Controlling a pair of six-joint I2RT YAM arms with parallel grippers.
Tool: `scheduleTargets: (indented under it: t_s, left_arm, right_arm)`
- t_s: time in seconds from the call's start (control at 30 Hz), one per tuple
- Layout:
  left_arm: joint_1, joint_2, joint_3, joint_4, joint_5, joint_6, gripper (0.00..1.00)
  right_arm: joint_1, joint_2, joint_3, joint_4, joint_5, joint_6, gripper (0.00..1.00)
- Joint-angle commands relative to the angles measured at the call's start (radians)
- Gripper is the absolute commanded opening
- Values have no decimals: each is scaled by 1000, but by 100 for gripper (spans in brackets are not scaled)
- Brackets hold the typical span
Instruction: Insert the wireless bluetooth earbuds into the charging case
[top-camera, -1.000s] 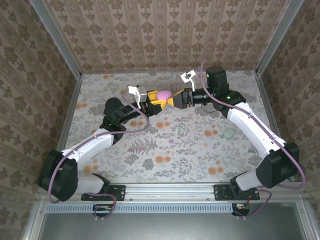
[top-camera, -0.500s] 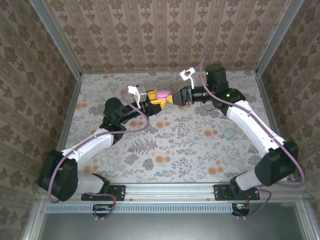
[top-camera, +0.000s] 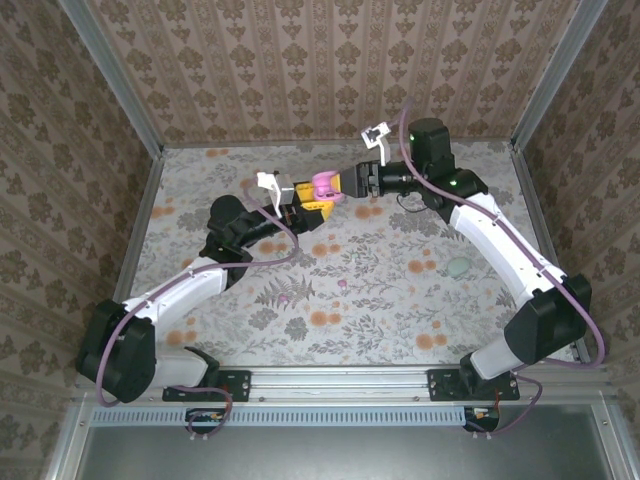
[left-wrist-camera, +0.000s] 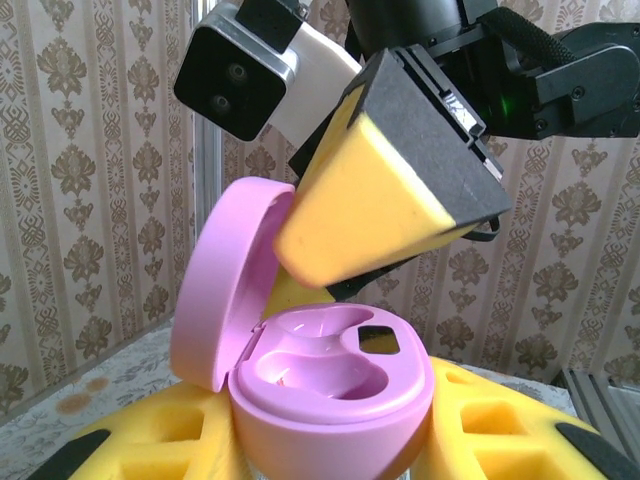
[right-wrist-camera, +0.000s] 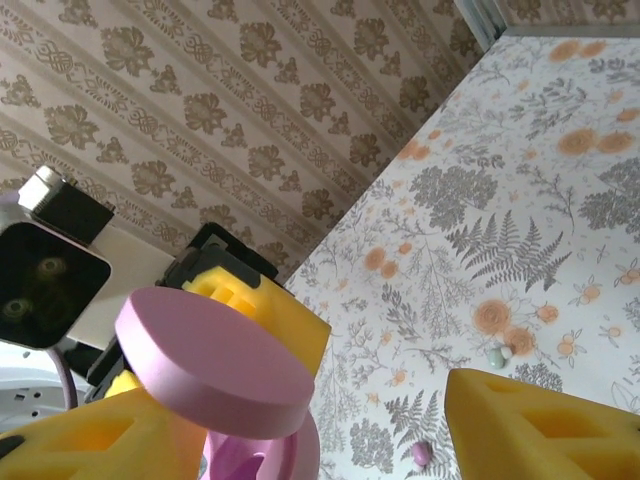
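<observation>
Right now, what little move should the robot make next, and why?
Probably draw the right pincer back from the charging case and toward an earbud on the table: the lid stands open, both wells look empty, and the left pincer holds the case.

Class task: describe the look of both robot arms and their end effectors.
The left arm and right arm have black joints, white shells and mauve cables. The left end effector and right end effector carry yellow padded fingers, black-backed. A green light dots the right arm.
</observation>
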Motion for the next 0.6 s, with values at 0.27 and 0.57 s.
scheduleTargets:
  t_s: [0.27, 0.57]
  left_arm:
    - [-3, -55, -42, -28, -56, 51, 30]
    - [2, -60, -36, -28, -63, 43, 30]
  right_arm:
    - [-38, -109, 20, -2, 126, 83, 68]
    - [-50, -172, -85, 62, -58, -13, 67]
